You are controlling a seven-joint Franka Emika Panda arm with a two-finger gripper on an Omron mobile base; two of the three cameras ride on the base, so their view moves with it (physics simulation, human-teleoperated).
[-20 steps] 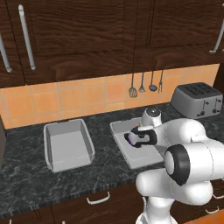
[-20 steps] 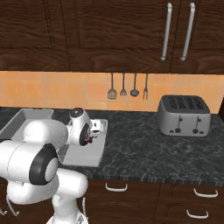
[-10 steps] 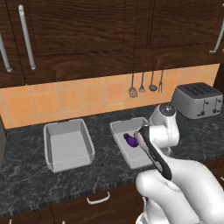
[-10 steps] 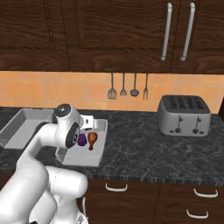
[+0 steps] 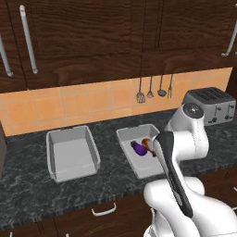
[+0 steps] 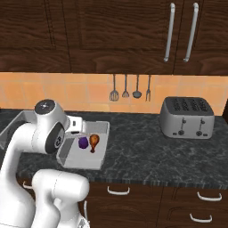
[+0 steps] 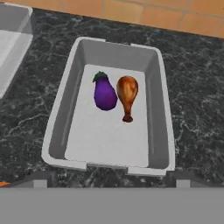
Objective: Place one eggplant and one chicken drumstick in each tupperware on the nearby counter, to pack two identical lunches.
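Observation:
A purple eggplant [image 7: 105, 94] and a brown chicken drumstick [image 7: 127, 94] lie side by side in the right grey tupperware [image 7: 164, 118], toward its far end. Both base views show them too: eggplant [image 5: 138, 148] [image 6: 83, 142], drumstick [image 5: 147, 143] [image 6: 94, 141]. My gripper [image 7: 111, 181] hangs open above the near rim of this tupperware, its fingertips [image 7: 40, 179] wide apart and holding nothing. The left tupperware [image 5: 71, 152] [image 7: 13, 43] is empty. Both stand on the black marbled counter [image 5: 28, 194] [image 6: 147, 151].
A silver toaster [image 5: 210, 104] [image 6: 185, 116] stands on the counter to the right. Kitchen utensils [image 5: 155, 88] [image 6: 129, 87] hang on the orange tiled wall behind. Dark wood cabinets run above. My white arm [image 5: 178, 139] hides the right tupperware's right side in the left base view.
The gripper has opened and risen up and back from the right tupperware. The drumstick now lies free beside the eggplant.

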